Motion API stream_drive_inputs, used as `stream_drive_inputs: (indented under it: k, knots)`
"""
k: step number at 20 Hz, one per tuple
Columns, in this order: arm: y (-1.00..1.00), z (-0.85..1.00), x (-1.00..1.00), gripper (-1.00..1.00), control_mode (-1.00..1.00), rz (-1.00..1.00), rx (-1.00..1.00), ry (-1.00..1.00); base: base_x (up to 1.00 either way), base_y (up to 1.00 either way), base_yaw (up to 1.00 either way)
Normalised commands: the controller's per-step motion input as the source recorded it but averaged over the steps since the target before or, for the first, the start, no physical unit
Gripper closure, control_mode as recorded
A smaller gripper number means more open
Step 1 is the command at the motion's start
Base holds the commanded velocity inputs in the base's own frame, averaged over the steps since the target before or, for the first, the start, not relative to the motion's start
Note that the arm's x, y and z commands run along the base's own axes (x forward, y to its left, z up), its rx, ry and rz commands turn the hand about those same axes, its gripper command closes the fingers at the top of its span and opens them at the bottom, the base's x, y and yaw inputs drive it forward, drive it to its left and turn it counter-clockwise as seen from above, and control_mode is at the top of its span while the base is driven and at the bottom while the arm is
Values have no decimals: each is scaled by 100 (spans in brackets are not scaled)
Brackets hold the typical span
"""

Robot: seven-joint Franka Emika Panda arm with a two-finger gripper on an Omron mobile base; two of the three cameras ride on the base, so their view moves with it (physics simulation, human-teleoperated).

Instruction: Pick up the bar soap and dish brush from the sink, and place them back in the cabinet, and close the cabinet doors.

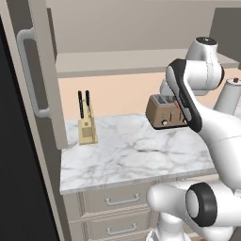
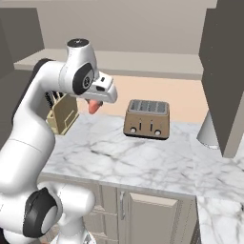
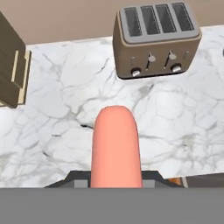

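The bar soap (image 3: 115, 144) is grasped in the clenched jaws of the gripper (image 2: 95, 106) and is held above the marble counter (image 2: 157, 162), between the knife block (image 2: 62, 116) and the 4-slot toaster (image 2: 147, 119).

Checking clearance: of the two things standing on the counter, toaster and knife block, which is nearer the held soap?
The toaster, ahead of the soap; the knife block stands farther off to the left.

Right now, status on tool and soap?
Tool shut on bar soap, raised over marble counter. Cabinet door open. Toaster ahead, not touching.
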Motion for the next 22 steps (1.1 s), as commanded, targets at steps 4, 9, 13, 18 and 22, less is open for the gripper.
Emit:
stream_drive_inputs:
  k: [4, 9, 13, 18, 22]
  knots:
    - [-8, 32, 0, 100, -100, 0, 0, -19, 0, 0, 0]
    - [0, 39, 0, 100, -100, 0, 0, -19, 0, 0, 0]
    - [0, 43, 0, 100, -100, 0, 0, -21, 0, 0, 0]
    - [0, 41, 0, 100, -100, 0, 0, -17, 0, 0, 0]
    - [0, 45, 0, 100, -100, 0, 0, -9, 0, 0, 0]
